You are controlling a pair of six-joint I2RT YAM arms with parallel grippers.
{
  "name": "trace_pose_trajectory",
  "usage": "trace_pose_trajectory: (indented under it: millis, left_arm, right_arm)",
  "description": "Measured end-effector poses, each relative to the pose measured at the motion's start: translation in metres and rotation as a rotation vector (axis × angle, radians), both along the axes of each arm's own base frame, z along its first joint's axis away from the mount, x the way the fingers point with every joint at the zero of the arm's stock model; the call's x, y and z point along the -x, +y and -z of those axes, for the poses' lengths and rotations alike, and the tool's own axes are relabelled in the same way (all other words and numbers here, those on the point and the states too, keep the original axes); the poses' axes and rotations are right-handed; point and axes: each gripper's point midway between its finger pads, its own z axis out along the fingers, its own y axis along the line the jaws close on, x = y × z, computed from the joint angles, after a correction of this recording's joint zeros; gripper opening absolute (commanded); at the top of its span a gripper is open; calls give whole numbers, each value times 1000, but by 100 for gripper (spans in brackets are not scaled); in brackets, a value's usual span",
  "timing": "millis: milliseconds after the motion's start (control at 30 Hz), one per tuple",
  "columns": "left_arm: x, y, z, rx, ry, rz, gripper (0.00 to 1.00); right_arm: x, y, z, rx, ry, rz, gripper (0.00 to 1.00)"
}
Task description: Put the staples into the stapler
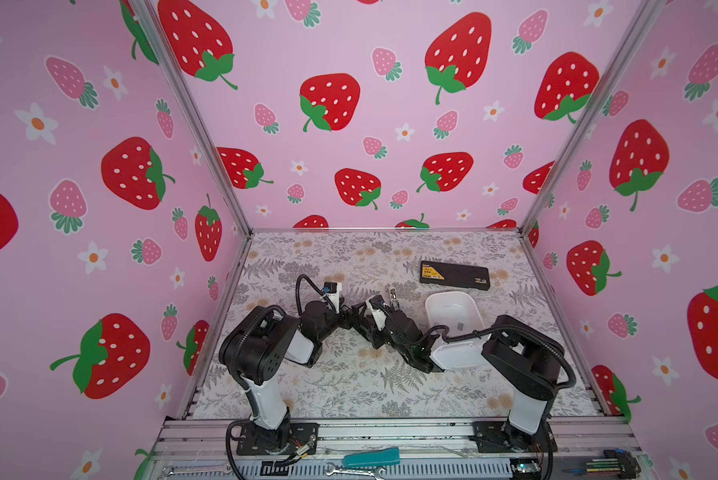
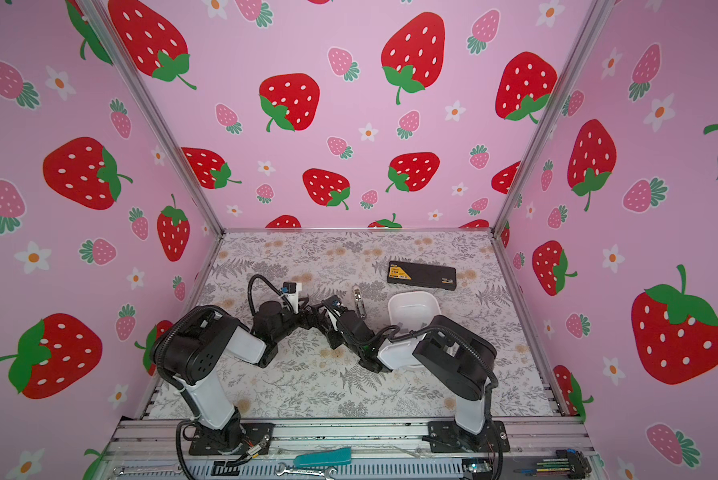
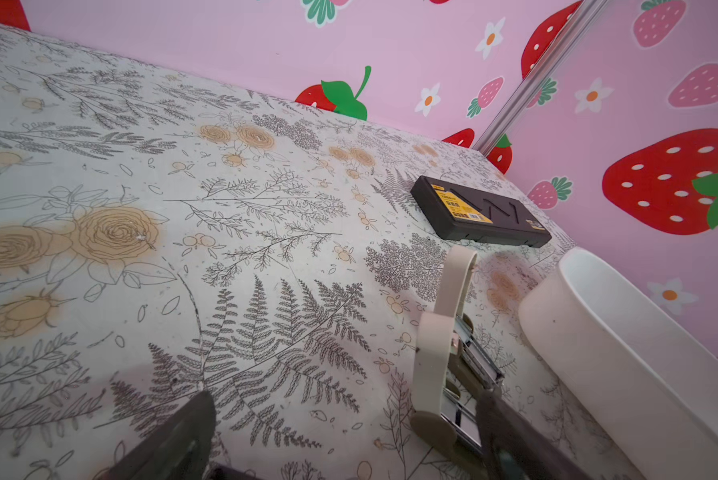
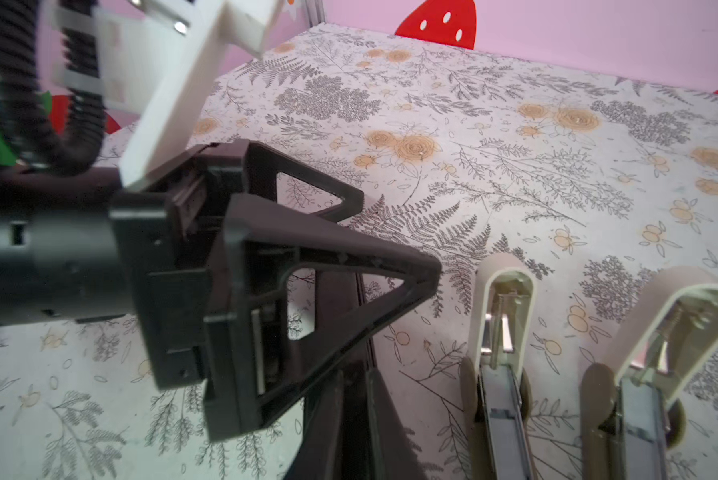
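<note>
Hovering by the open stapler [image 1: 392,297] at the table [image 1: 349,257] centre, the right gripper [image 4: 351,374] is clenched, seemingly empty; the left gripper [image 3: 345,399] gapes. The staples [image 1: 459,327] lie in the white bowl [image 1: 449,305] at the stapler's three o'clock. Crowded grippers could knock the raised lid [image 3: 457,282] shut.

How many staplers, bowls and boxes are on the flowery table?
Staplers: 2
White bowl: 1
Black box: 1
Total: 4
</note>
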Motion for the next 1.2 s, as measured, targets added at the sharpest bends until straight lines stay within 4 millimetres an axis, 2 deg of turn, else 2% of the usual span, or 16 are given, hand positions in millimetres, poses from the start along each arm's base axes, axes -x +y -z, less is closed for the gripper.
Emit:
trace_pose_trajectory:
  millis: [233,533,833,1000,1200]
  left_arm:
    - [5,-1,5,0,-30,-15,99]
    - [7,-4,24,-24,3,-28,99]
    - [4,-7,23,-19,-5,-25,99]
    - [0,-2,25,-32,-4,-53,99]
    - [1,-3,23,-32,1,-51,99]
  right_arm:
    - [4,-1,9,-32,13,9,11]
    - [14,-6,22,-142,-10,49,8]
    - [16,-8,22,-199,-17,81,5]
    - [11,-4,26,-244,-23,104,4]
    - [12,-5,23,-231,-17,111,8]
